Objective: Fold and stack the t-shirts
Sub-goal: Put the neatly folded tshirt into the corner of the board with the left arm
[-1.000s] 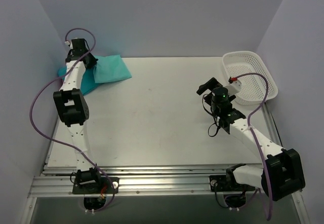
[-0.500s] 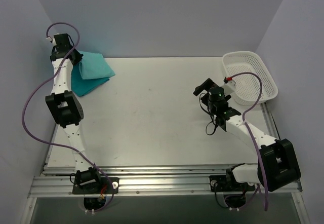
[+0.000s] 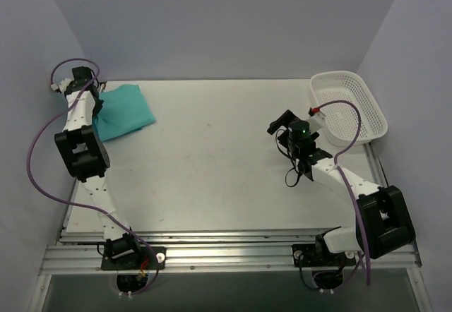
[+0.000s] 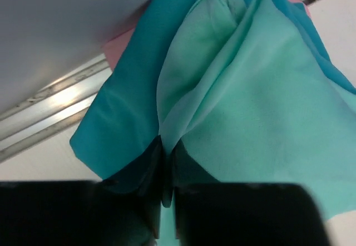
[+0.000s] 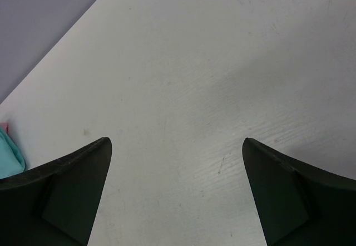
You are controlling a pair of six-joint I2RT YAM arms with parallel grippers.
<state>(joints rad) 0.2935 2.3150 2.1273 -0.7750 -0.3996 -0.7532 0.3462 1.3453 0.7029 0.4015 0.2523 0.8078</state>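
A folded teal t-shirt (image 3: 126,111) lies at the table's far left corner. In the left wrist view the lighter teal t-shirt (image 4: 267,107) lies over a bluer teal t-shirt (image 4: 119,118), with a pink t-shirt (image 4: 119,44) peeking out beneath. My left gripper (image 3: 94,90) is shut on a fold of the lighter teal t-shirt; the pinched cloth runs between the jaws (image 4: 164,168). My right gripper (image 3: 280,123) is open and empty above bare table right of centre, its fingertips (image 5: 92,162) wide apart. A bit of teal cloth (image 5: 10,156) shows at that view's left edge.
A white plastic mesh basket (image 3: 347,107) stands at the far right corner. An aluminium rail (image 4: 50,115) runs along the table's left edge beside the shirts. Walls close in on the left, back and right.
My left gripper has moved left and slightly toward the near side, dragging the teal t-shirt with it into the far left corner. My right arm has shifted slightly left.
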